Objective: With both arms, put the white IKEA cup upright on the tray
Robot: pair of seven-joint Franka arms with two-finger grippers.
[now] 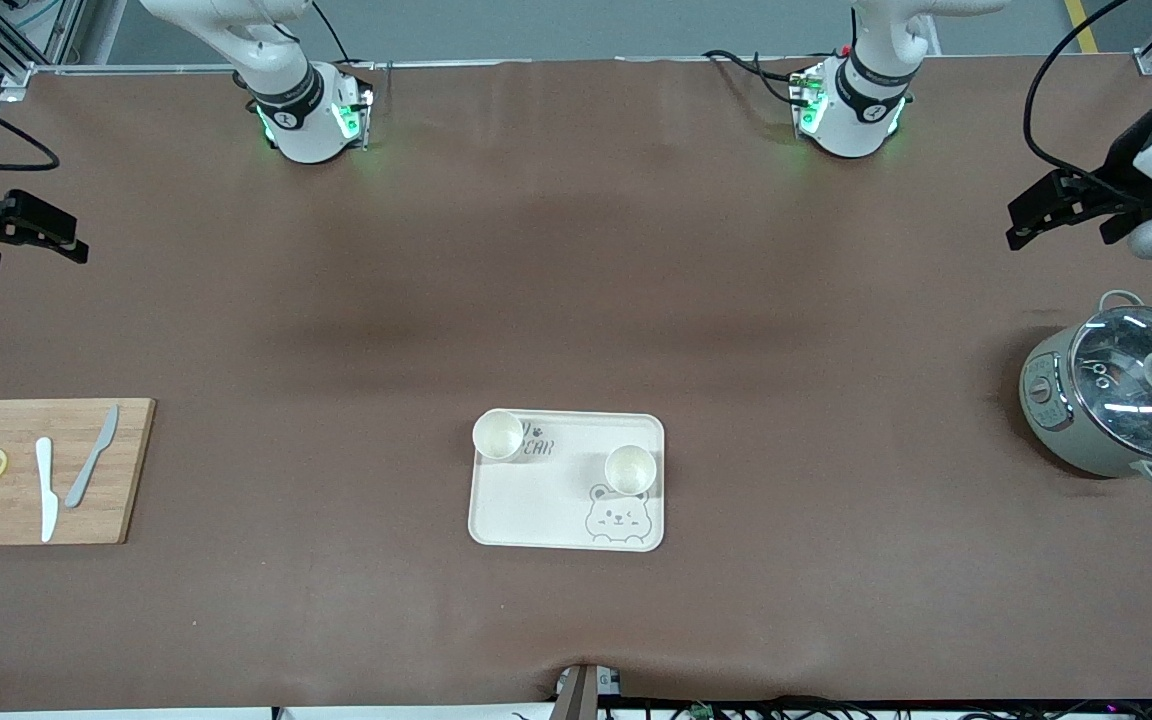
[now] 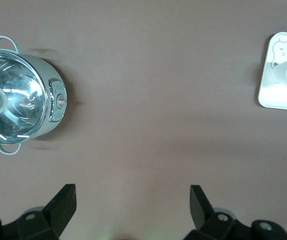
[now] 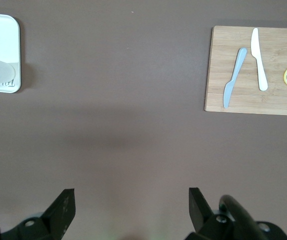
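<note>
End effectors (image 2: 132, 210) (image 3: 131, 210) open, empty

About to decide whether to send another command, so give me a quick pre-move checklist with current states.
1. Both cups upright on the tray: cup by the lettering ok, cup above the bear drawing ok.
2. Cups apart from each other: ok.
3. Left end effector open, holding nothing: ok.
4. Right end effector open, holding nothing: ok.
5. Both arms away from the tray, each over its own end of the table: ok.
</note>
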